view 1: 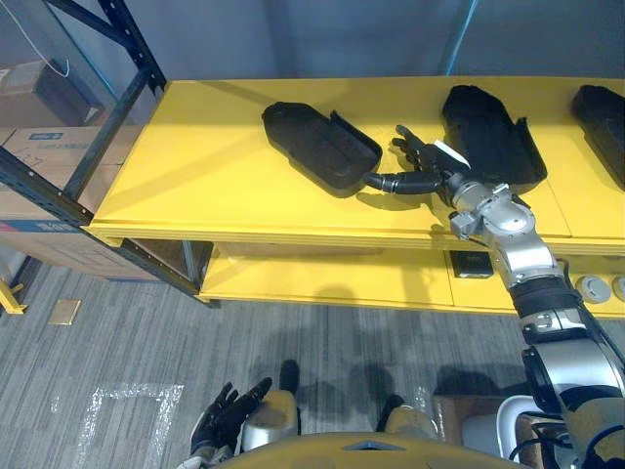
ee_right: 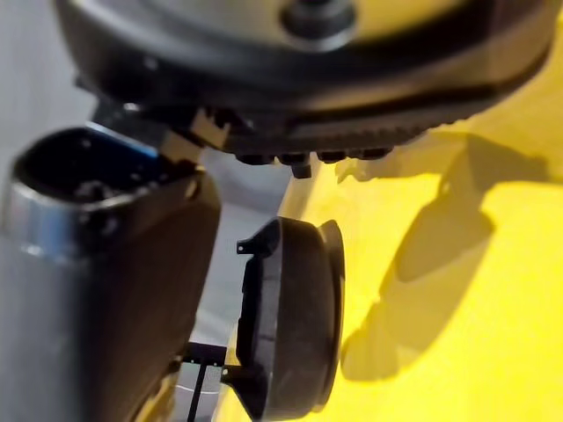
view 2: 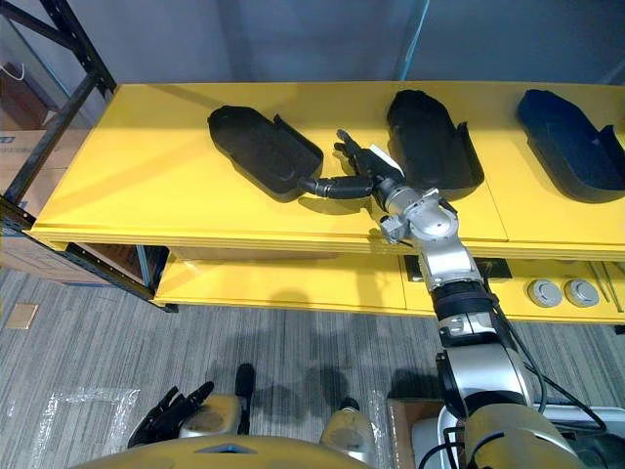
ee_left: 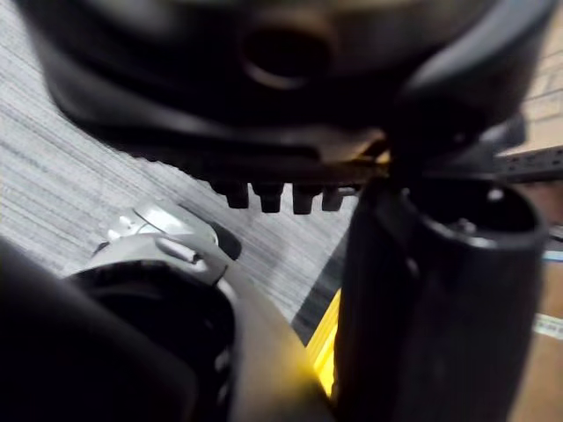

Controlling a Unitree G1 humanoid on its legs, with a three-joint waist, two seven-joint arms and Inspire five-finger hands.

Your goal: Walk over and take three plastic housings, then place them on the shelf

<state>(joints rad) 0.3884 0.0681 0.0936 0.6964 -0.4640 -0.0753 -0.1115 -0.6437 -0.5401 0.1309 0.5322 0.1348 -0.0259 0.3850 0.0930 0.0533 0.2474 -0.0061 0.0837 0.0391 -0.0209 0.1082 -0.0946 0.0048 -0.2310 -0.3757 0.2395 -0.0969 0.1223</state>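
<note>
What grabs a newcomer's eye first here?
The bright yellow shelf carries three black plastic housings: left housing, middle housing and right housing at the view's edge. The right hand reaches over the shelf, fingers spread, between the left and middle ones; the left hand hangs low above the floor.

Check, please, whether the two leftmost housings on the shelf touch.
Apart: the left eye view shows bare yellow shelf between left housing and middle housing.

Rightmost housing [view 1: 604, 122] gets chopped off by the left eye view's edge. Two round things [view 2: 562, 291] on the lower shelf [view 2: 293, 283] are too tiny to identify. A dark box [view 1: 472, 264] there is half hidden behind the right arm [view 1: 508, 230]. The nearby housing [ee_right: 290, 316] in the right wrist view shows clearly.
</note>
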